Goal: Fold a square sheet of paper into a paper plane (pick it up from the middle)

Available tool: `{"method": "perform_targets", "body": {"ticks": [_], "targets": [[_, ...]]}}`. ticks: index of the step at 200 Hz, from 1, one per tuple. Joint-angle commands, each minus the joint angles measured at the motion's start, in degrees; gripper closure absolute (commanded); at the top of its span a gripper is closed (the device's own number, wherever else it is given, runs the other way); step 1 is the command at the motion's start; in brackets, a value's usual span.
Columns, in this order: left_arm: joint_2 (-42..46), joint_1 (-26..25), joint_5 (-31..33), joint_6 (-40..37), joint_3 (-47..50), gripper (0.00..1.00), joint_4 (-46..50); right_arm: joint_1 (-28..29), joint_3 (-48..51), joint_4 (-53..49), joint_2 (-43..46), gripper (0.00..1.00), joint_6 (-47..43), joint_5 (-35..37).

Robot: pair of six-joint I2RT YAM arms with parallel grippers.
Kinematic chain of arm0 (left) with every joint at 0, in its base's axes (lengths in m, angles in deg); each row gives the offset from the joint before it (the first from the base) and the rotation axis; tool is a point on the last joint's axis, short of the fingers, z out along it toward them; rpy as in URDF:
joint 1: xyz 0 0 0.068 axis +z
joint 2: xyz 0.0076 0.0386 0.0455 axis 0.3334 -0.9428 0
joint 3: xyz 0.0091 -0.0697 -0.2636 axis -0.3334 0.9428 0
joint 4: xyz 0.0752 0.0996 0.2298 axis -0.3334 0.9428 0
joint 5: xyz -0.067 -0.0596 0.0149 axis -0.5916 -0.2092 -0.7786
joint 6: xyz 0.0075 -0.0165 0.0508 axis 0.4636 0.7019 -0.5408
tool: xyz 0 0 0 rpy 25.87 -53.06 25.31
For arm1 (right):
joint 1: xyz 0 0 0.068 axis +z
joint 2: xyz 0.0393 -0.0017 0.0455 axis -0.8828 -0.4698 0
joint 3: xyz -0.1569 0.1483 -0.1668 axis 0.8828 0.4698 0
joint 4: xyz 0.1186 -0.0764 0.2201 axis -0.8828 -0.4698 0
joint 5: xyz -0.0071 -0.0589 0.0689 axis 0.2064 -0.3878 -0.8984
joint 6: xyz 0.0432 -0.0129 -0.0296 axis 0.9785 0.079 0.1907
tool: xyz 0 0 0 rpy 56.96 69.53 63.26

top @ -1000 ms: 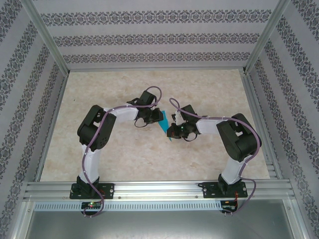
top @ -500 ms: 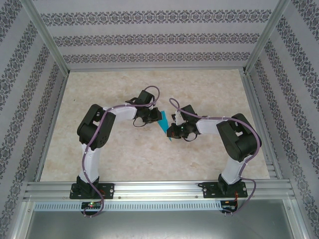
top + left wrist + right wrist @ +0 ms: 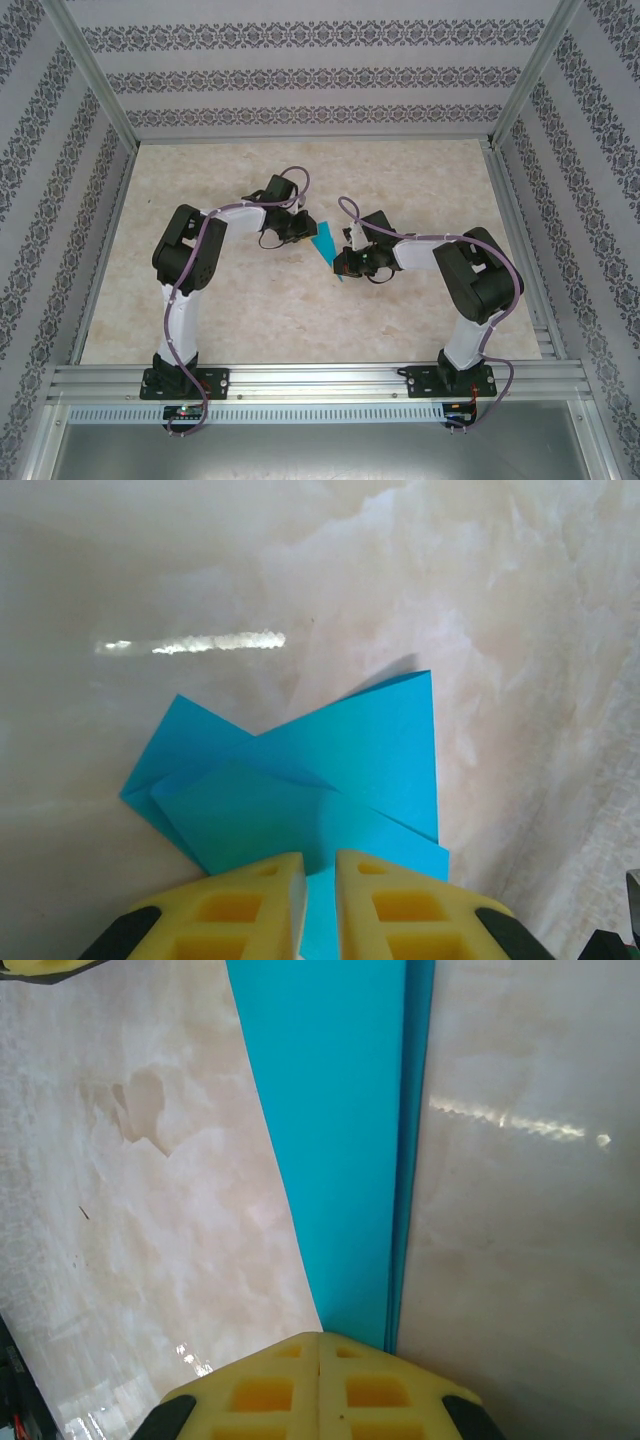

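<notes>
One hand pinches the paper plane [image 3: 326,243]: right hand at one end, left hand part open over the other.

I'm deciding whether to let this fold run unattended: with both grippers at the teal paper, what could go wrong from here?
1. Only the right gripper pinches an end of the folded paper, with the left part open at the other; if the left closes and the arms pull apart, the thin sheet may tear or slip out.
2. In the left wrist view the layered flaps splay unevenly, so further creasing may set a crooked fold.
3. The right gripper grips only the narrow tip, a hold that could slide off.
</notes>
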Motion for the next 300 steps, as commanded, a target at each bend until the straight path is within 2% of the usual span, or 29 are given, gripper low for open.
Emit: {"method": "perform_targets", "body": {"ticks": [1,87,125,162,191,251,300], "targets": [[-3.5,5.5,9.7,-3.5,-1.0,0.81,0.5,-0.5,4.0,-10.3,-4.4,0.96,-1.2,8.0],[-3.6,8.5,8.6,-7.9,-6.0,0.81,2.5,-0.5,4.1,-10.4,-4.2,0.96,-1.1,8.0],[2.5,7.9,2.9,-6.6,-1.8,0.81,-1.2,-0.4,3.9,-10.3,-3.7,0.96,-0.9,7.6],[10.1,3.5,-0.8,-4.0,5.6,0.82,-5.7,-0.4,3.7,-10.4,-4.1,0.97,-0.9,7.6],[12.6,-2.2,0.2,-1.5,9.9,0.86,-8.1,-0.4,3.5,-10.4,-4.4,0.98,-0.7,7.7],[8.4,-9.7,-1.7,4.2,11.3,0.93,-14.0,-0.4,2.9,-10.7,-4.7,1.00,-0.4,7.9],[4.7,-10.3,-0.6,5.0,11.0,0.93,-12.7,-0.5,2.9,-11.0,-4.6,1.00,-0.3,8.0]]}}
